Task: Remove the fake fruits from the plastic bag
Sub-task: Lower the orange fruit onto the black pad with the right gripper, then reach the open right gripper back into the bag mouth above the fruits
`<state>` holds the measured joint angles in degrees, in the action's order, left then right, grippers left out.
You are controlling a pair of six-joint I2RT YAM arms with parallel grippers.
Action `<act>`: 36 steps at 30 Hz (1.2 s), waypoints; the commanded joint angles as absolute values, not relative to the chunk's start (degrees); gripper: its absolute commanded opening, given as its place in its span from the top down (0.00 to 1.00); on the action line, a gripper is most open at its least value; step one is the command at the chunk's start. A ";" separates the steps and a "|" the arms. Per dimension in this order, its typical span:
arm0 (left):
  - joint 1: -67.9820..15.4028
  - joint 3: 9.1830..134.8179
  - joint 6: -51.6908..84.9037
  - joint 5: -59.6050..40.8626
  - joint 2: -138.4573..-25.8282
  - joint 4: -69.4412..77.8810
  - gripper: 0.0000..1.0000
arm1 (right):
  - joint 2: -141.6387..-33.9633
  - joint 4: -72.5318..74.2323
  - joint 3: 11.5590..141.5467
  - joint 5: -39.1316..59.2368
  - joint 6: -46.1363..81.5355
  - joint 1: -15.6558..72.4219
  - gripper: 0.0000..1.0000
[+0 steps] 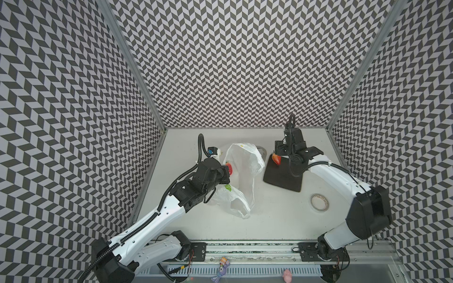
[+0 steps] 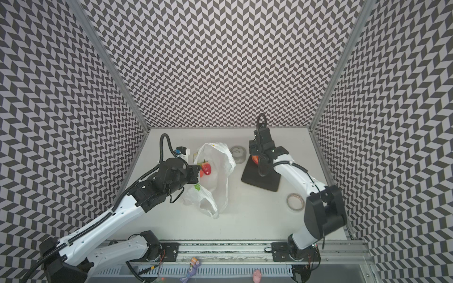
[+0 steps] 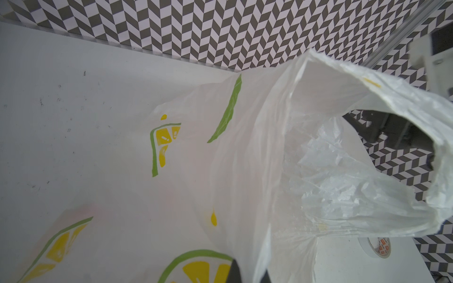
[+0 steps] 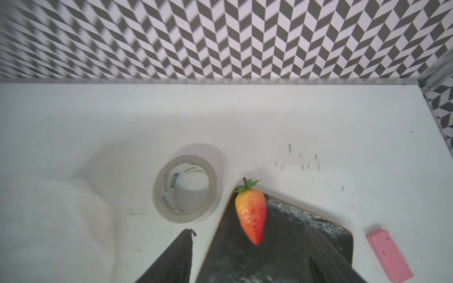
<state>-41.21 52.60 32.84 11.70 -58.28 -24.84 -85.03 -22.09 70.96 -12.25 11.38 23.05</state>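
Note:
The plastic bag (image 1: 245, 171), white and translucent with lemon prints, lies mid-table with its mouth held up. My left gripper (image 3: 250, 275) is shut on the bag's film at the mouth's left rim, also visible in a top view (image 1: 226, 175). Inside the bag a red strawberry (image 2: 206, 168) shows, with a bit of orange-red beside it. Another strawberry (image 4: 252, 215) lies on the far corner of a black tray (image 4: 282, 257). My right gripper (image 4: 248, 245) hangs open over it, fingers well apart on either side and not touching it; it appears in a top view (image 1: 279, 153).
A clear tape roll (image 4: 187, 188) lies between bag and tray. A second tape roll (image 1: 393, 202) sits at the right front. A pink block (image 4: 388, 252) lies beside the tray.

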 commanded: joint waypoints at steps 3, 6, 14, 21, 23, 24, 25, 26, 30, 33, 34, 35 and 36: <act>-41.00 53.86 32.52 12.06 -58.45 -23.55 1.00 | -71.11 -18.76 62.81 0.94 11.98 25.86 0.43; -41.03 53.54 32.44 12.05 -58.28 -23.64 1.00 | -64.40 -17.36 59.53 3.22 9.95 31.38 0.46; -41.03 52.75 32.17 11.33 -57.29 -23.88 1.00 | -51.35 -2.90 48.02 3.39 3.58 52.74 0.48; -41.02 51.00 31.88 11.20 -55.20 -22.77 1.00 | -60.66 5.77 45.49 0.86 -2.99 58.68 0.49; -41.01 51.03 31.80 10.99 -54.97 -23.41 1.00 | -66.05 9.09 46.12 -0.23 -3.26 58.71 0.49; -40.99 51.05 31.76 10.99 -54.86 -23.84 1.00 | -68.28 10.72 46.39 -0.74 -3.02 58.71 0.50; -41.03 50.98 31.82 10.99 -54.68 -24.30 1.00 | -70.80 12.15 46.84 -1.11 -2.73 58.70 0.50; -41.01 50.90 31.97 10.91 -54.45 -24.70 1.00 | -73.30 13.24 47.28 -1.46 -2.08 58.69 0.51; -41.01 50.41 32.50 10.55 -53.38 -26.15 1.00 | -82.66 16.73 49.09 -6.71 1.47 58.56 0.51; -41.04 50.20 33.84 10.87 -52.37 -27.86 1.00 | -87.95 19.80 50.10 -10.26 5.22 58.51 0.50; -40.99 49.98 34.30 10.90 -51.95 -28.23 1.00 | -89.74 20.62 50.74 -10.96 6.48 58.43 0.49; -40.99 49.82 34.73 10.90 -51.55 -28.53 1.00 | -91.47 20.74 51.65 -11.65 7.59 58.36 0.49; -41.04 49.58 35.17 10.90 -51.15 -28.86 1.00 | -93.39 20.81 52.93 -12.09 8.72 58.27 0.48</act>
<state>-41.21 50.50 33.39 10.76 -52.66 -26.52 -90.74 14.06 49.71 -7.92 4.25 58.37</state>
